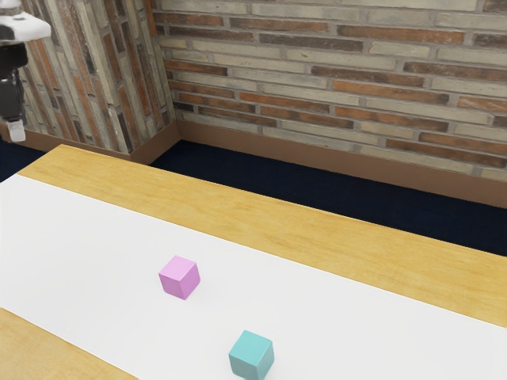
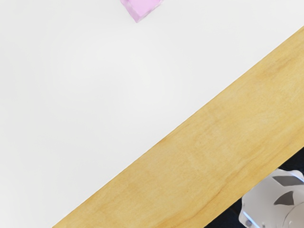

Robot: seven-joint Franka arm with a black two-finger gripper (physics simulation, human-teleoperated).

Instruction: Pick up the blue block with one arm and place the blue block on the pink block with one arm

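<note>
Exterior view: the gripper hangs high at the exterior view's left, and I can't tell if it's spread or closed. The blue block sits on the counter, well apart from the gripper, toward the exterior view's lower right, just past the pink block.

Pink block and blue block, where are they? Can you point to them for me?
pink block (image 1: 180, 270): exterior view, on its top face.
blue block (image 1: 252, 345): exterior view, on its top face.
</note>
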